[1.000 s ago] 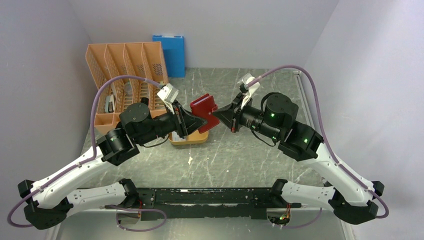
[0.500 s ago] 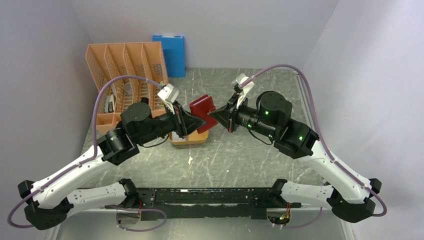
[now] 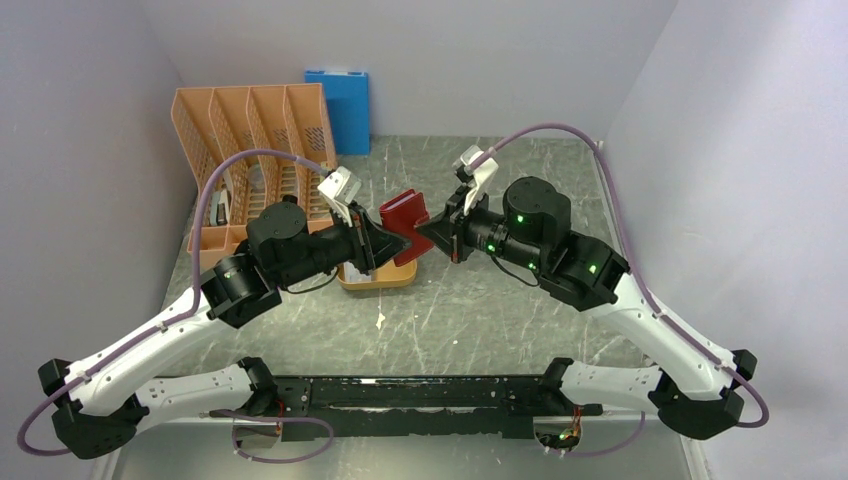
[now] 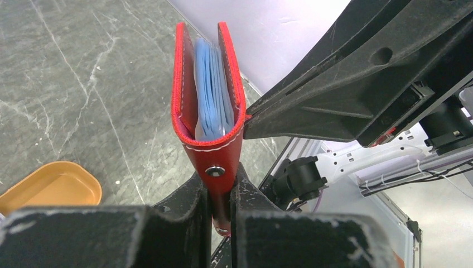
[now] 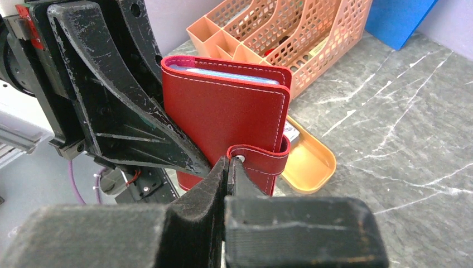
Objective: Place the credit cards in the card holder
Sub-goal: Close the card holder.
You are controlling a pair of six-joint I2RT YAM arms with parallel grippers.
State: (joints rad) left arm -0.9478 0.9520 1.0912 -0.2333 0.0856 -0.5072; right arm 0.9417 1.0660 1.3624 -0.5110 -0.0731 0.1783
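Note:
The dark red card holder [image 3: 405,212] is held up in the air between both arms, above the orange oval tray [image 3: 380,281]. My left gripper [image 4: 221,184] is shut on its lower edge, next to the metal snap. The covers stand slightly apart, and pale blue pockets [image 4: 211,84] show between them. My right gripper [image 5: 230,162] is shut on the holder's small red tab [image 5: 262,159] at its snap. The holder's red cover [image 5: 228,111] faces the right wrist camera. The credit cards are hidden, except for a pale grey sliver [image 5: 290,133] at the tray's rim.
An orange mesh file rack [image 3: 250,150] stands at the back left, with a blue folder [image 3: 340,105] leaning on the back wall. The orange tray [image 5: 312,162] lies under the holder. The left arm's fingers [image 5: 111,95] crowd the space beside the holder.
My right arm has moved left, and its gripper tip has closed in on the holder's tab. My left arm and the holder have hardly moved.

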